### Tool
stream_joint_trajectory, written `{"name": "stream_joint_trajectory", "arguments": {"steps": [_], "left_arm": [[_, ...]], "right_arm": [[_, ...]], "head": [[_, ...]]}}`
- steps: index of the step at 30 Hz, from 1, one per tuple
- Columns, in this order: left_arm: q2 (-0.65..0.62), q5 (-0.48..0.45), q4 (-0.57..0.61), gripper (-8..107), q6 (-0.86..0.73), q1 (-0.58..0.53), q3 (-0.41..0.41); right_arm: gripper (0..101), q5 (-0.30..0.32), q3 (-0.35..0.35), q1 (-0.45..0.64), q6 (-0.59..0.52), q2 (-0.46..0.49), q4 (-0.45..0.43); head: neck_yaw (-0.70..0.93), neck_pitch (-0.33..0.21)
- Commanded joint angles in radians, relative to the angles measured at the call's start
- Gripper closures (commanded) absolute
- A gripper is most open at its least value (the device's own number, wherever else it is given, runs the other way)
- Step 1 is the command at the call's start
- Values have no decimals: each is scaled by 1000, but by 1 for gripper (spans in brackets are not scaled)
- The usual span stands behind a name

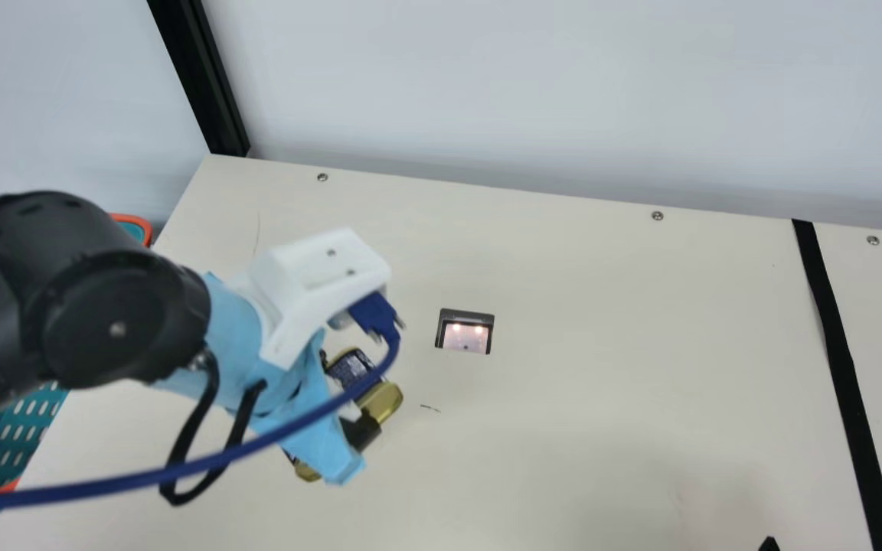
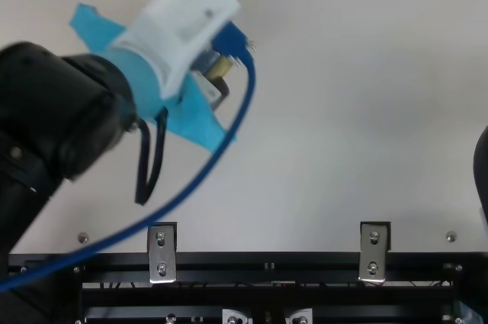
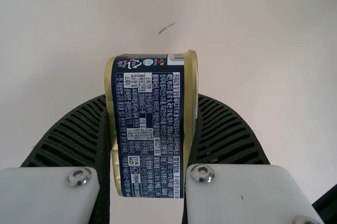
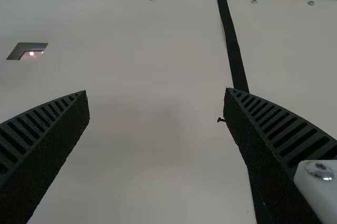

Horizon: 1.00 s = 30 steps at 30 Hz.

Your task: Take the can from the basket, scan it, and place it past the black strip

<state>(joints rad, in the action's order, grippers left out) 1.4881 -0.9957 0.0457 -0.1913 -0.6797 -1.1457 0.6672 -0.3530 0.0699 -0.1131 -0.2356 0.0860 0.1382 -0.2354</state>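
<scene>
One can is pinched between the left arm's jaws.

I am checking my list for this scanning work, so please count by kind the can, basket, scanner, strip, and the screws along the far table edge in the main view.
Dark-blue-and-gold metal can: 1
Teal plastic basket with orange rim: 1
Dark-framed rectangular scanner: 1
Long black strip: 1
Round silver metal screws: 3
Total: 7

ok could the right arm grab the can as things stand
Probably not cleanly: the left gripper has the can clamped between its fingers, though the right gripper is open.
</scene>
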Motion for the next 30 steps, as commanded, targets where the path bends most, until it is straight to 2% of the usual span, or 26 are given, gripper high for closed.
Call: {"name": "stream_joint_trajectory", "arguments": {"steps": [1, 16, 30], "left_arm": [[-2, 5, -18, 89, -27, -33, 11], [5, 13, -182, 89, -92, -214, 62], [43, 104, -257, 89, -149, -273, 90]], "right_arm": [[0, 0, 0, 0, 0, 0, 0], [0, 0, 0, 0, 0, 0, 0], [0, 0, 0, 0, 0, 0, 0]], "head": [[0, 0], [0, 0], [0, 0]]}}
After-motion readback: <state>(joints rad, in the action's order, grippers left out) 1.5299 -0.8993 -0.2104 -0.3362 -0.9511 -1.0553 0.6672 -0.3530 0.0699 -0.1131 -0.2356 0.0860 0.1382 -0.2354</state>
